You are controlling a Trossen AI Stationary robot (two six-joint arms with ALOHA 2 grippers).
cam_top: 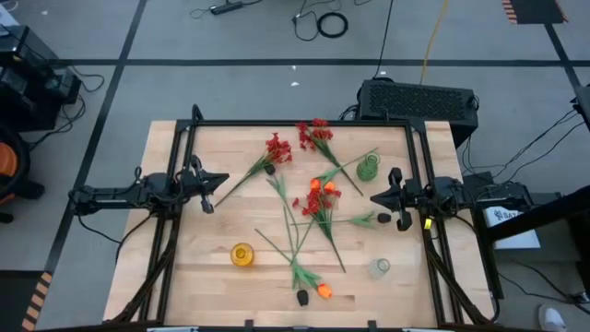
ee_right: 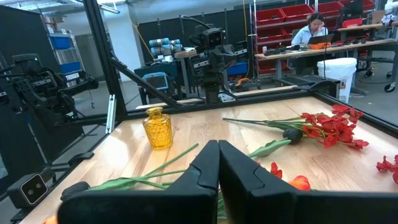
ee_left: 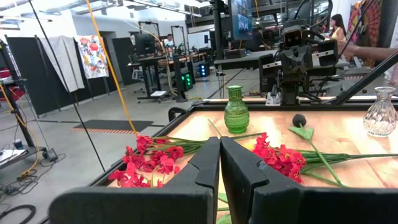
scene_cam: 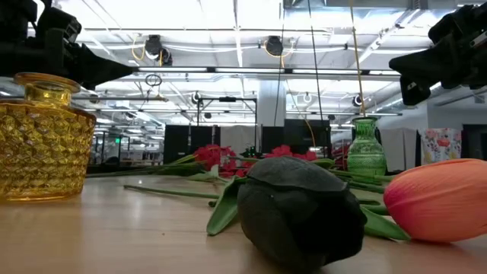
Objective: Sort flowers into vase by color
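Several long green-stemmed flowers lie flat and crisscrossed on the middle of the wooden table. There are red clusters [cam_top: 278, 148] [cam_top: 315, 132] [cam_top: 309, 205], orange blooms [cam_top: 321, 186] [cam_top: 324, 290] and black blooms [cam_top: 301, 297] [cam_top: 269, 170]. Three vases stand upright: yellow [cam_top: 241, 254] near left, green [cam_top: 368, 168] far right, clear [cam_top: 381, 267] near right. My left gripper [cam_top: 214, 189] hangs level at the left side, shut and with nothing in it [ee_left: 220, 139]. My right gripper [cam_top: 378, 196] hangs level at the right side, also shut and bare [ee_right: 218, 143]. Both stand above the table, clear of the flowers.
A black frame [cam_top: 304, 124] runs along the table's far, left and right sides. In the low view a black bloom [scene_cam: 300, 209] and an orange bloom [scene_cam: 441, 199] lie close to the near edge. A black case [cam_top: 419, 99] stands beyond the far right corner. People sit at desks in the room behind.
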